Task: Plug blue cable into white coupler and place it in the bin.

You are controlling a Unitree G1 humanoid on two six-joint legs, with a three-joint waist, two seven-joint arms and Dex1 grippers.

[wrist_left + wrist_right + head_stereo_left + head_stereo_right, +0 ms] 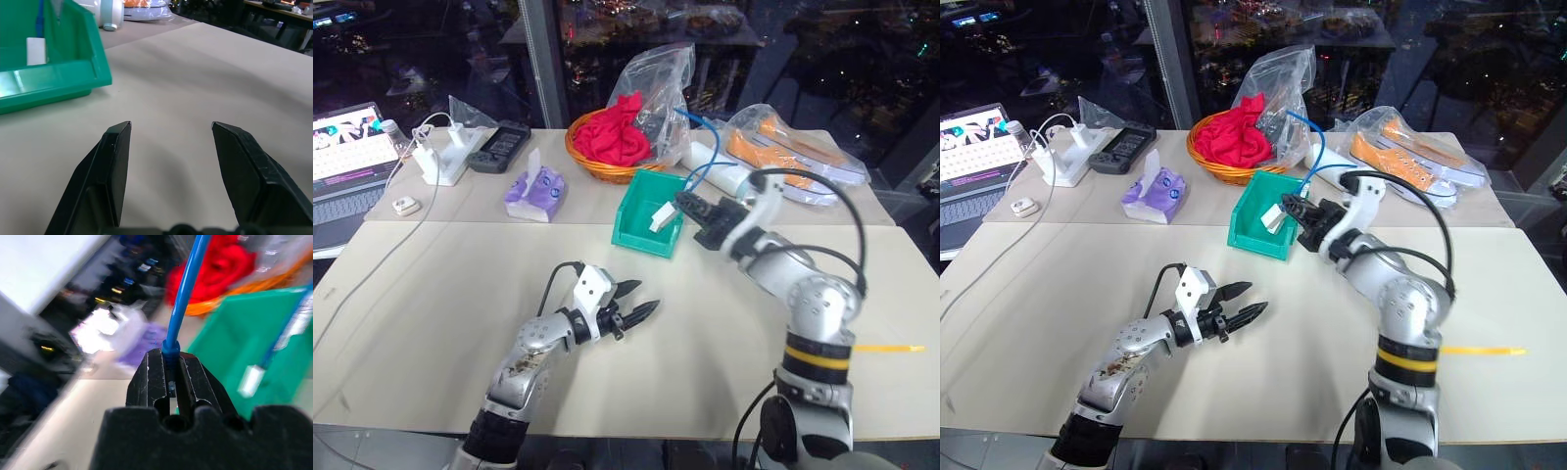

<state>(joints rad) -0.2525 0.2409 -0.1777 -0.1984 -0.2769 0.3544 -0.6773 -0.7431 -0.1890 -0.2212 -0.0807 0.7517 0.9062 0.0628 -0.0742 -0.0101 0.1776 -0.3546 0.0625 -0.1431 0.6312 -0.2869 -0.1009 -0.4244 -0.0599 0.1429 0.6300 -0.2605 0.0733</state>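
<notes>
Cable [182, 303], coupler [662, 216] attached, is being held by the closed right gripper [687, 208] over the bin [641, 235]; lowering and release needed. Left gripper [644, 309] is waiting half-open.

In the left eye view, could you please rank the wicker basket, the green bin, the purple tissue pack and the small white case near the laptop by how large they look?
1. wicker basket and green bin: they look alike in spread, so I will not rank them.
2. purple tissue pack.
3. small white case, clearly the smallest.
</notes>
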